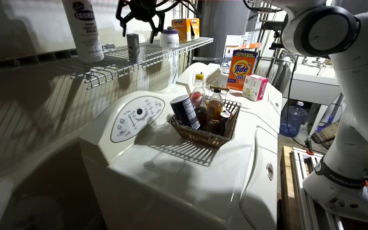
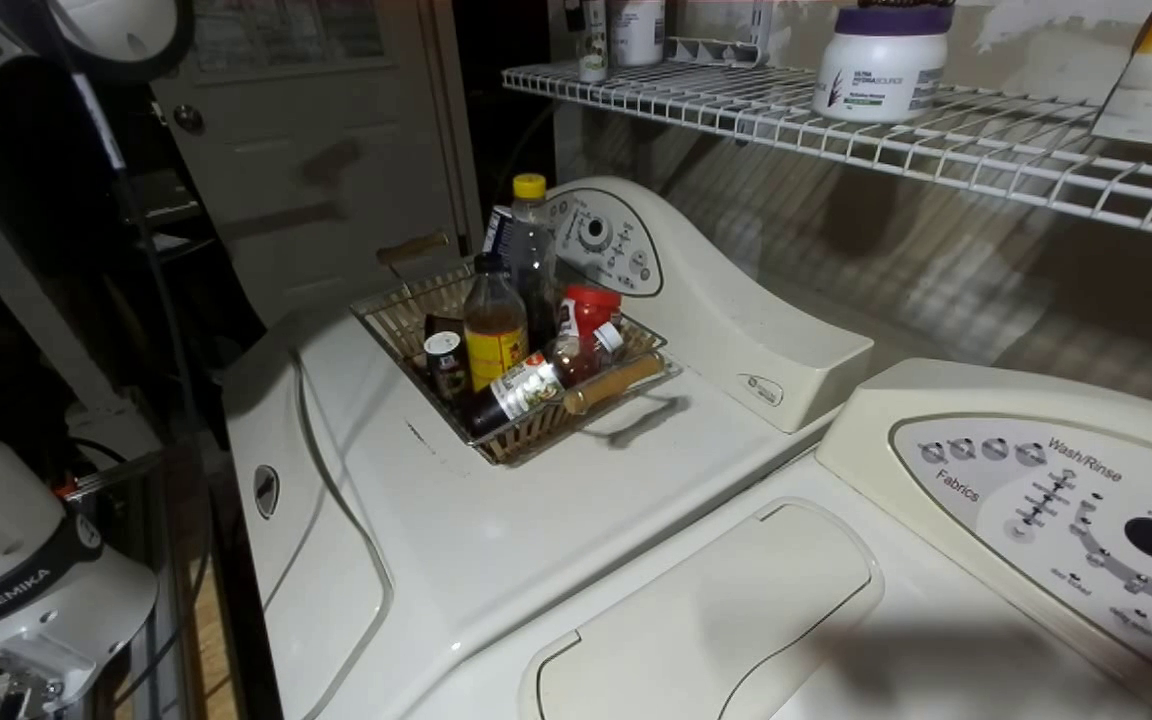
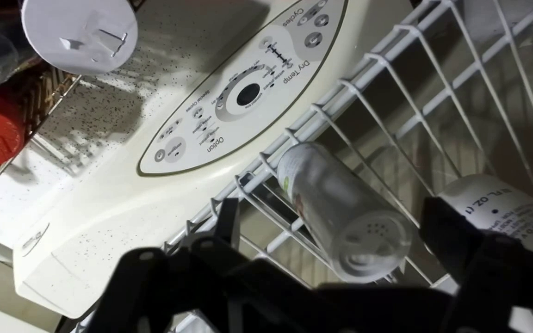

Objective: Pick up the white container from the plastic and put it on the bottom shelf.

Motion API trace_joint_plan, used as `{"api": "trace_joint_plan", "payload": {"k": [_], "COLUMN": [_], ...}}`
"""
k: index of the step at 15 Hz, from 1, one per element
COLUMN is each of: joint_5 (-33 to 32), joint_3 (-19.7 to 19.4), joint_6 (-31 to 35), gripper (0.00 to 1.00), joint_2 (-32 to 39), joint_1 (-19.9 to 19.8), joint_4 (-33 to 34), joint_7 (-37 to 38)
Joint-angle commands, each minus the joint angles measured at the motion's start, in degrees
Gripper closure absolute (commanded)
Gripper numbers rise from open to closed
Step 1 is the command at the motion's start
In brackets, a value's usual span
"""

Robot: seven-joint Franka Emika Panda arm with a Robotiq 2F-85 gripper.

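The white container (image 1: 133,48), a small pale grey cylinder, stands upright on the wire-rack bottom shelf (image 1: 152,61). It also shows on the shelf (image 2: 936,160) in an exterior view, at the top edge (image 2: 592,45). My gripper (image 1: 138,37) is open just above the container, its fingers spread to either side of the container's top. In the wrist view the container (image 3: 336,208) lies between the open fingers (image 3: 330,210), with gaps on both sides. The dark woven basket (image 1: 200,135) sits on the dryer, holding several bottles, and also shows in an exterior view (image 2: 526,436).
A tall white labelled bottle (image 1: 86,35) stands beside the container on the shelf. A white jar with a purple lid (image 1: 169,39) and an orange box (image 1: 184,29) stand farther along. A dark cylinder with a pale top (image 1: 185,111) leans in the basket. A Tide box (image 1: 241,70) stands behind.
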Motion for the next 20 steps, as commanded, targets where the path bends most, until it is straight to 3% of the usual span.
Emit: {"api": "trace_joint_plan", "payload": {"k": [1,5,13,20], "joint_5": [-1.33,-3.28,-13.72,-17.30], "joint_3": [-0.56,-0.58,-0.12,0.99], "joint_6": [-1.30,-1.53,-13.09,-8.98], "gripper": [0.00,0.00,0.00,0.00], "joint_2": [0.19,-2.41,-9.22,-20.20], "joint_1": [0.88,1.45,4.56,4.01], "joint_4": [2.45,0.44,-5.26,-20.95], "joint_7": [0.44,-3.87,-20.86,-39.06]}}
